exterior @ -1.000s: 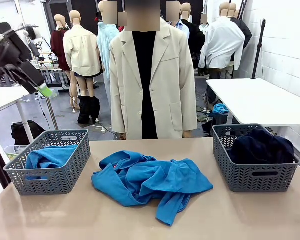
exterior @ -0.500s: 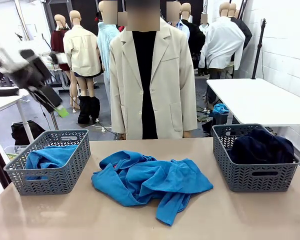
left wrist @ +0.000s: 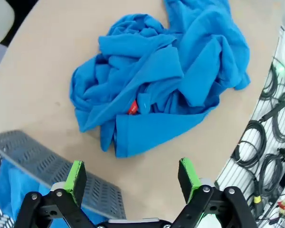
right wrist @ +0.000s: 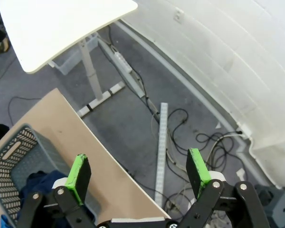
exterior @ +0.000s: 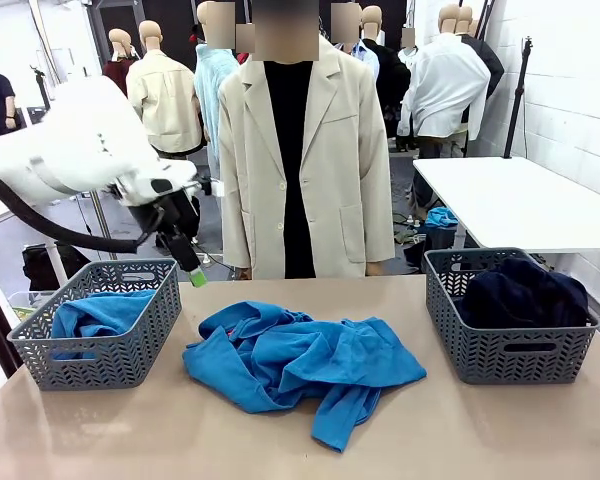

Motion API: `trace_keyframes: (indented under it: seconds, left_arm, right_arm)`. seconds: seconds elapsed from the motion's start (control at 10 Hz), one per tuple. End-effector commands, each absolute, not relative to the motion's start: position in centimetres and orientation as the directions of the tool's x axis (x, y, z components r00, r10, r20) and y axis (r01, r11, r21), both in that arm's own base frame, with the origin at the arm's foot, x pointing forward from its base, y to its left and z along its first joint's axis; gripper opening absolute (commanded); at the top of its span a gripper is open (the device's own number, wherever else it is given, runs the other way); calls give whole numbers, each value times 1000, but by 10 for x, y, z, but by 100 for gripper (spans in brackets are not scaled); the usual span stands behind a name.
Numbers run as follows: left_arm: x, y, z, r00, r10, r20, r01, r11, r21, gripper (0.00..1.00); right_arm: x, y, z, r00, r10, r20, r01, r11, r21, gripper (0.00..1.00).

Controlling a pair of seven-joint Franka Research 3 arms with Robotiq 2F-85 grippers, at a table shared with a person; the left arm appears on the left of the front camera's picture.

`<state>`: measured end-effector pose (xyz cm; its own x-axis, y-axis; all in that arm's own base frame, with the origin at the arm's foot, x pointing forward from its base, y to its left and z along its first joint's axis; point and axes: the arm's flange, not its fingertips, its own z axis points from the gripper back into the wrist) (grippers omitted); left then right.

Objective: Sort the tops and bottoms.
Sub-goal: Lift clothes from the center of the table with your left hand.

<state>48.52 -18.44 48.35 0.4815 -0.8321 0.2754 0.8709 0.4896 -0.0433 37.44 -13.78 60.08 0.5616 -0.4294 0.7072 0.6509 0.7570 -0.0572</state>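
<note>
A shop floor of dressed dummies and white work tables lies behind the beige table (exterior: pixel 100 440), where a person (exterior: pixel 300 170) in a pale jacket stands at the far side. The largest task thing, a crumpled heap of bright blue tops (exterior: pixel 300 365), lies on the bare middle of the table. In the left wrist view it sits just beyond the tips of the left gripper (left wrist: pixel 133 173), centred on the gap between them. The fingers (left wrist: pixel 76 176) stand spread wide with nothing between them. The left basket (exterior: pixel 100 350) already holds one folded blue top (exterior: pixel 95 312), and its corner lies beneath the pad nearer that side. The right basket (exterior: pixel 505 350) holds the dark bottoms (exterior: pixel 525 290). It lies low, beside one pad of the right gripper (right wrist: pixel 138 173), which is also spread wide and empty and looks past the table edge at the floor. The step in hand appears to be the left arm's approach to the blue heap. The next move probably calls for lowering the open fingers onto a raised fold, pinching enough cloth to lift one garment free of the rest, and then carrying it over the left basket. Since a second ago the left arm has swung in from high at the outer side of the left basket to a spot between that basket and the heap. The heap and both baskets lie as they did.
</note>
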Motion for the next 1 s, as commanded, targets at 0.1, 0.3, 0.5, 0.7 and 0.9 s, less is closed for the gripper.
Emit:
trace_keyframes:
  seconds: [0.1,0.3,0.5,0.7,0.9]
  left_arm:
    - [503,-190,448,404,-873,274,910,414,-24,100]
    - [507,-194,436,410,-824,390,896,443,-5,100]
    - [503,-195,439,425,-866,265,901,431,-37,100]
    - [515,-201,425,374,-871,319,918,397,7,100]
    - [524,-207,414,298,-893,338,945,325,26,100]
  right_arm:
    - [374,-138,598,568,-424,705,648,759,-66,100]
    - [374,-138,598,568,-424,705,648,759,-66,100]
    - [374,-138,598,568,-424,705,648,759,-66,100]
    - [374,-138,598,568,-424,705,648,759,-66,100]
    - [374,-138,598,568,-424,705,648,759,-66,100]
